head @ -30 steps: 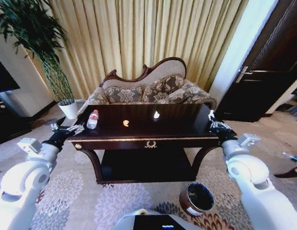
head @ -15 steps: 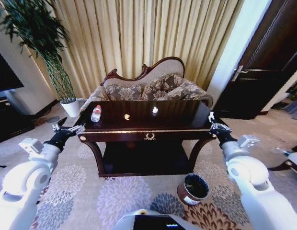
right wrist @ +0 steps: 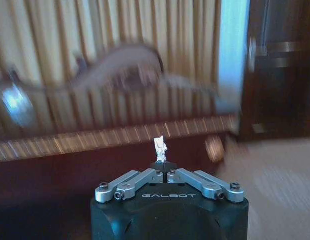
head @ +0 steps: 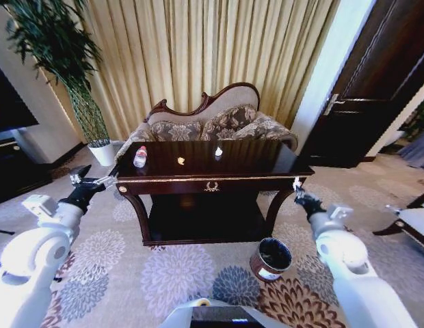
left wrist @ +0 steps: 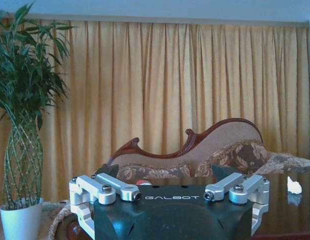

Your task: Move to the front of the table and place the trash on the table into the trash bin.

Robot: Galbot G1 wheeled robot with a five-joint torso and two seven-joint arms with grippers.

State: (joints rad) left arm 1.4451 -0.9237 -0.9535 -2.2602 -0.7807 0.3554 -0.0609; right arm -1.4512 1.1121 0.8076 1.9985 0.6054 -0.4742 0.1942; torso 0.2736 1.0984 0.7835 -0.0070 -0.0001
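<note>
My right gripper [head: 296, 190]: pinched on a white scrap [right wrist: 160, 148], now lower, off the table [head: 267, 166] corner; bin [head: 271, 258] below it. Left gripper [head: 91, 182]: spread wide; bottle [head: 140, 157] ahead.

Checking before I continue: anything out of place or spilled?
Nothing spilled; bottle lies on its side, bin stands upright. One oddity: the right gripper, beside the table, is shut on a white bit. Left gripper is open at the other end.

A furnished living room, likely in a home or hotel suite. A carved floral sofa [head: 212, 123] backs onto gold curtains [head: 198, 55]; a patterned carpet [head: 164, 273], potted plant [head: 61, 61] and dark door [head: 383, 75] surround it.
</note>
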